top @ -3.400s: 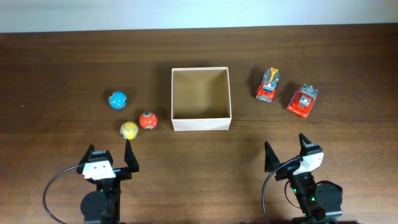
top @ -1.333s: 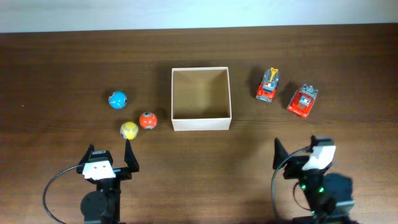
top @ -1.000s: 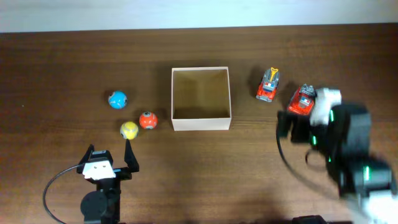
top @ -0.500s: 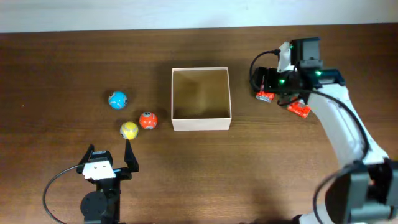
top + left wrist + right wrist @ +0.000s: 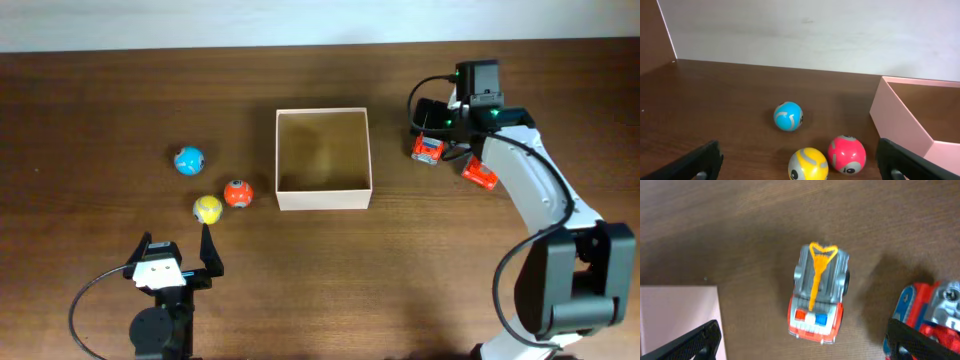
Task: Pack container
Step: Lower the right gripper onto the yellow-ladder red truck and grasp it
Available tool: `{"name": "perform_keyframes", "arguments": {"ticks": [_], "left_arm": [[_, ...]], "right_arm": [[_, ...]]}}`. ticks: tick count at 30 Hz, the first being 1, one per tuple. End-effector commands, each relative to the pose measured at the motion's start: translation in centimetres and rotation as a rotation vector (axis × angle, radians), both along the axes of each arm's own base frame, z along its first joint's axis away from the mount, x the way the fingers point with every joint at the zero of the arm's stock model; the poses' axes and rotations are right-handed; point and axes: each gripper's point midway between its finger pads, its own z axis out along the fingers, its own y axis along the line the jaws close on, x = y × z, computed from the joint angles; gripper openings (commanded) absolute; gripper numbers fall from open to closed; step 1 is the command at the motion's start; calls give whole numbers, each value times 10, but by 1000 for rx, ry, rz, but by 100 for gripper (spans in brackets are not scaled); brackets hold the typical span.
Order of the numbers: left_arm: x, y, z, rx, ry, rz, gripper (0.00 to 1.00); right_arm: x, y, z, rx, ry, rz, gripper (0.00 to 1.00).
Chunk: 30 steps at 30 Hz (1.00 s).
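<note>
The container (image 5: 323, 199), a square cream-white box with a tan inside, stands empty at the table's middle. Its corner shows in the right wrist view (image 5: 675, 315) and its wall in the left wrist view (image 5: 895, 120). My right gripper (image 5: 437, 130) is open above a red-and-grey toy truck with an orange hook (image 5: 817, 295), which lies between the fingers (image 5: 807, 347), partly hidden from overhead (image 5: 428, 150). A second red truck (image 5: 480, 175) lies just right of it (image 5: 927, 315). My left gripper (image 5: 178, 250) is open and empty near the front edge.
Three balls lie left of the box: blue (image 5: 189, 160), orange-red (image 5: 237, 193) and yellow (image 5: 207, 209). The left wrist view shows them ahead of the open fingers (image 5: 800, 172): blue (image 5: 788, 116), yellow (image 5: 808, 164), red (image 5: 847, 154).
My right arm has swung from the front edge toward the far side and now hovers over the hook truck. The left arm, box, balls and trucks have not moved.
</note>
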Motion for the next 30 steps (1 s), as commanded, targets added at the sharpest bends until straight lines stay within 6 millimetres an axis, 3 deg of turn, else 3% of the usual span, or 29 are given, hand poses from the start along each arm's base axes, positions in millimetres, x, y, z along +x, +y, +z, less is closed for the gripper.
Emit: {"name": "perform_keyframes", "arguments": {"ticks": [1,8,20,25,30], "left_arm": [[0,-1,0,15,-2,-10,99],[0,-1,0,15,-2,-10,99],[0,-1,0,15,-2,-10,99],[0,-1,0,15,-2,-10,99],[0,-1,0,15,-2,-10,99]], "right_arm": [[11,-3,-12,-27,0,-24,100],[17,-3,-49,-28,50,-30,100],[13,-17,-88,-64,126,-143,94],[12,-17,-102,-66,153,-143,88],[12,-17,-103,-68,153,-141,75]]}}
